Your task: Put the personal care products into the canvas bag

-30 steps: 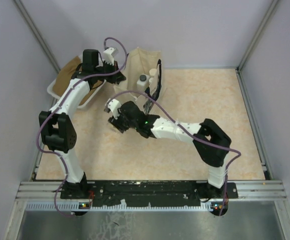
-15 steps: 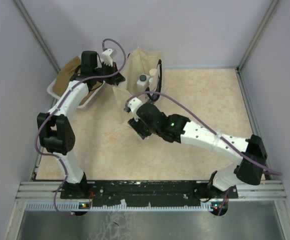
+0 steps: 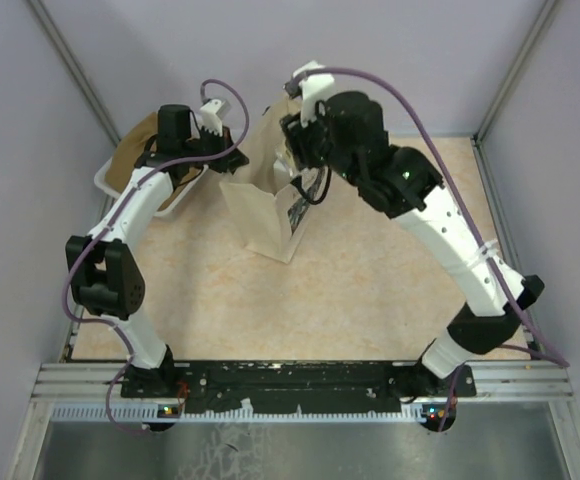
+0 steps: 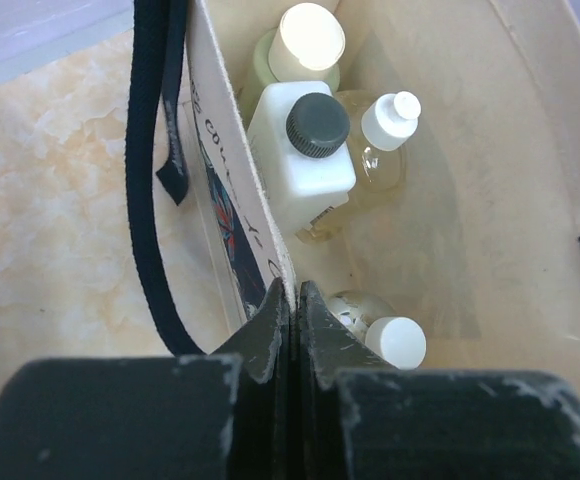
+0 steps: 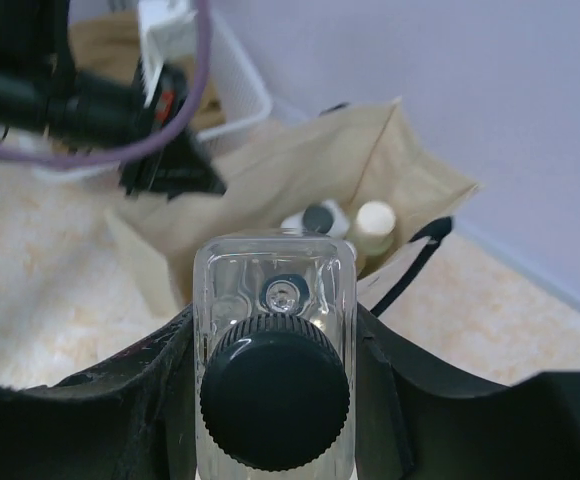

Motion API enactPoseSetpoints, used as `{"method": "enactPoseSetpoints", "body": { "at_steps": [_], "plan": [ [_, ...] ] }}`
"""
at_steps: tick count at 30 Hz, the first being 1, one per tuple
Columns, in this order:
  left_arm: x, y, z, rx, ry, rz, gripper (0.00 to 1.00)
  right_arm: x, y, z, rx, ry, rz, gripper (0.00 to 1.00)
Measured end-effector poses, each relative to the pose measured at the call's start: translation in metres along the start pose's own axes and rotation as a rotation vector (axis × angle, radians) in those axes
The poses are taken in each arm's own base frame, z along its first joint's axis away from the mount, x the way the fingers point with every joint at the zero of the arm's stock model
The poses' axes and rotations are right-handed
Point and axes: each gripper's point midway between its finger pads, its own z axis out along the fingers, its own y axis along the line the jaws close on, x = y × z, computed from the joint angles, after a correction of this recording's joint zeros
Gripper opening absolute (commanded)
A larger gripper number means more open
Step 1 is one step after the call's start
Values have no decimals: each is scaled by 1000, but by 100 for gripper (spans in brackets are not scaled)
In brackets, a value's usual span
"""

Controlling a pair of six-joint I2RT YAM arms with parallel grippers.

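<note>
Right wrist view: slim clear bottle (image 5: 275, 400), the last one out, sits clamped in the closed right jaws up by the canvas bag (image 3: 260, 215) mouth, lifted off the surface (image 3: 370, 290) within the last second, while the left jaws pinch the bag's rim and four other bottles (image 4: 305, 160) lie inside, so likely only the drop remains.

Dark print (image 4: 225, 205) on the canvas bag (image 4: 450, 200) is too foreshortened to read.

We see the right gripper (image 5: 276, 350) swing up from low over the table (image 3: 390, 280) in front of the bag (image 3: 260, 215) to high over its open top, with the clear bottle (image 5: 275, 290). The bag's near side now spreads closer to us.
</note>
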Motion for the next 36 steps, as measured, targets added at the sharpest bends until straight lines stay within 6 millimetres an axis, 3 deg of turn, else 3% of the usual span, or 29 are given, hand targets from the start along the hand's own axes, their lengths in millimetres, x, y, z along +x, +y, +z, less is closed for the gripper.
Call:
{"method": "enactPoseSetpoints", "body": {
  "at_steps": [4,8,11,15,19,22,24,36],
  "plan": [
    [1,-2,0,3,3,-1,0,-42,-39,16,63,-81,14,0],
    [1,-4,-1,4,1,2,0,-43,-63,53,75,-76,25,0],
    [0,-5,-3,4,0,2,0,-14,-69,86,68,1,28,0],
    [0,-5,-3,4,2,2,0,50,-55,120,20,157,37,0],
    [1,-5,-3,4,3,1,0,115,-26,132,-66,313,71,0],
    [1,-7,-3,7,3,3,0,149,-8,134,-105,391,73,0],
    [1,-8,-2,10,5,3,0,160,-1,133,-115,415,71,0],
    [2,-12,0,18,8,6,0,179,11,136,-125,383,74,0]
  ]
}}
